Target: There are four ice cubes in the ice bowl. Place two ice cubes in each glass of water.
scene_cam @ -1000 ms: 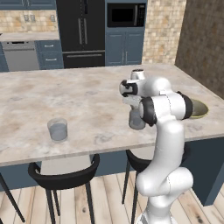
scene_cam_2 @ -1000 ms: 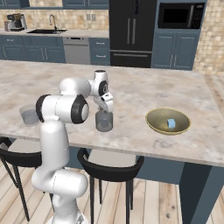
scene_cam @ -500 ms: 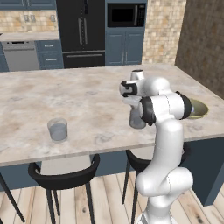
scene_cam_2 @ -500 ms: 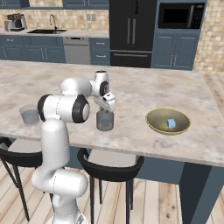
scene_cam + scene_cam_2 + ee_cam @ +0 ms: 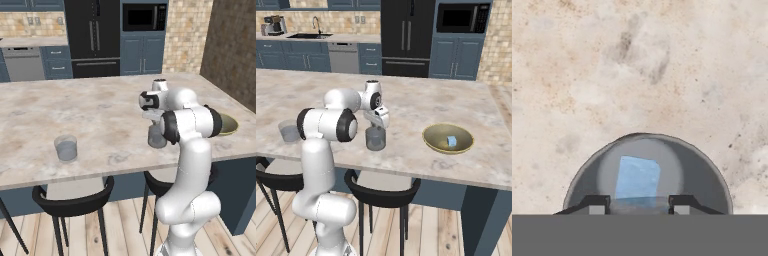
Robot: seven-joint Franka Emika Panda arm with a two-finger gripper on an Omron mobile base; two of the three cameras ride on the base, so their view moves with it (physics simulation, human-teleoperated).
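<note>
On my left base view, one glass of water (image 5: 66, 148) stands alone near the front edge of the bench (image 5: 100, 110), well apart from everything else. In the right base view that same tumbler (image 5: 287, 131) peeks out from behind the arm's shoulder.

Moving right, the second glass of water (image 5: 375, 138) sits near the middle of the bench front, and the end effector (image 5: 377, 122) hangs straight above it, pointing down at its mouth. From the left side I see this glass (image 5: 156, 136) half tucked behind the forearm.

Through the hand view I look down into that glass (image 5: 704, 172), and a pale blue ice cube (image 5: 637, 177) shows inside its rim, lined up with the gap between the two fingertips (image 5: 597, 204). The jaws stand partly apart, with a gap a little wider than the cube looks. The pads are not pinching the cube; it lies free in the glass.

Farther right, the ice bowl (image 5: 431, 135) rests on the bench, apart from the glass, with one ice cube (image 5: 452, 142) lying in it, right of centre.
</note>
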